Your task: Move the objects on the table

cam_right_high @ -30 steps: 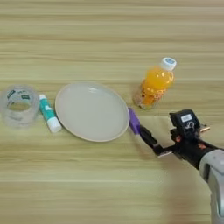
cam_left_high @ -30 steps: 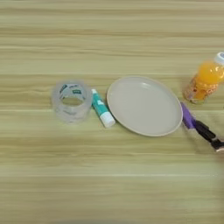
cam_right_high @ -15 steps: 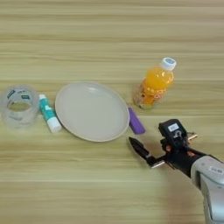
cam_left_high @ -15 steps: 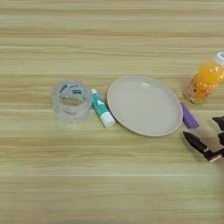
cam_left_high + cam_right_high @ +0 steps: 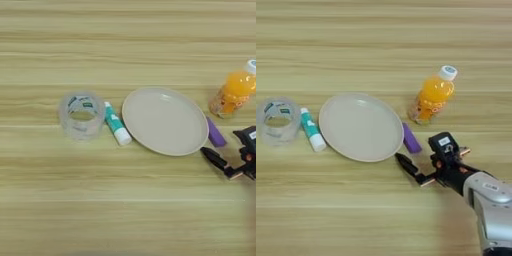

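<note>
Purple block (image 5: pixel 411 138) unmoved, gripper (image 5: pixel 407 165) nearer

tube (image 5: pixel 116 129) teal-white | block (image 5: pixel 411 138) purple | bottle (image 5: pixel 431 96) orange | plate (image 5: pixel 360 126) beige

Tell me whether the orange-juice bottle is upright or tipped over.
Upright. The orange-juice bottle stands on its base on the table, white cap on top, right of the plate.

I see the wooden table (image 5: pixel 381 30) carrying a clear tape roll (image 5: pixel 277 120), tube (image 5: pixel 310 135), beige plate (image 5: pixel 360 126), purple block (image 5: pixel 411 138) (touching the plate's rim) and juice bottle (image 5: pixel 433 95).
</note>
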`<state>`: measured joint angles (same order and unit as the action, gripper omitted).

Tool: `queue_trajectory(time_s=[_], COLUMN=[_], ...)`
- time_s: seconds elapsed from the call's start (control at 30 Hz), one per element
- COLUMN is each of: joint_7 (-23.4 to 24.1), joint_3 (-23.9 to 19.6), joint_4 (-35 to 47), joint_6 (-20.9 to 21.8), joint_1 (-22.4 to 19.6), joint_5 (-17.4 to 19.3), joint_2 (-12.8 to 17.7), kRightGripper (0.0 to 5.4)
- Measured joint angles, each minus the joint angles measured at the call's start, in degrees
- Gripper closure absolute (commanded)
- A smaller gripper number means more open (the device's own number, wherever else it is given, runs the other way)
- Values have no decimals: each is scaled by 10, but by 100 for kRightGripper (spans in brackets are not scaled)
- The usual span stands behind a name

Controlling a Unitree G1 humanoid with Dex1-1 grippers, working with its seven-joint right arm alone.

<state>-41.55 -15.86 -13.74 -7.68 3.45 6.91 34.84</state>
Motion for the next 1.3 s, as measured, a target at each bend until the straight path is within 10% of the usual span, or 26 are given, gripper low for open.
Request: queue_trajectory(time_s=[0.33, 1.3], joint_7=[8, 12], joint_3=[8, 30], joint_4=[-56, -69], joint_6=[28, 43], joint_1=[-32, -41], joint_5=[1, 1], joint_2=[0, 0], kRightGripper=[9, 343])
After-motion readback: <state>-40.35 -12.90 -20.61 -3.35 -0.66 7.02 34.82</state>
